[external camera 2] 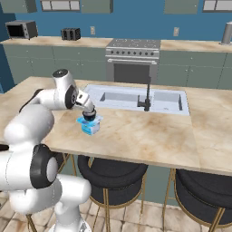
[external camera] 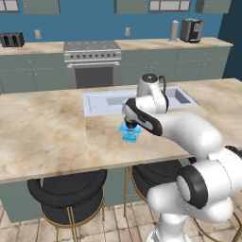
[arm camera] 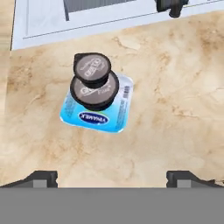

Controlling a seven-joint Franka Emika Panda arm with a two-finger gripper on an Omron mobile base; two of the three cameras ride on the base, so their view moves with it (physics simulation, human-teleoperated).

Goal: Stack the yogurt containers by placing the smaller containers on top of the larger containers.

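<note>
Now, left base view: blue tub at centre, on the counter under the arm's wrist.
Right base view: dark cups atop it, left of centre.
Hand view: gripper spread wide, empty.
Next: lift straight, avoid nudging the stack.

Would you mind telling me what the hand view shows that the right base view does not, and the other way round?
Hand view alone: the printed label on the blue tub lid, and the two dark cups' tops from above, stacked on that lid; the open gripper is apart from them all.

Right base view alone: the stove, microwave, toaster and black stools.

Both: cups on tub, marble counter, sink and faucet.
</note>
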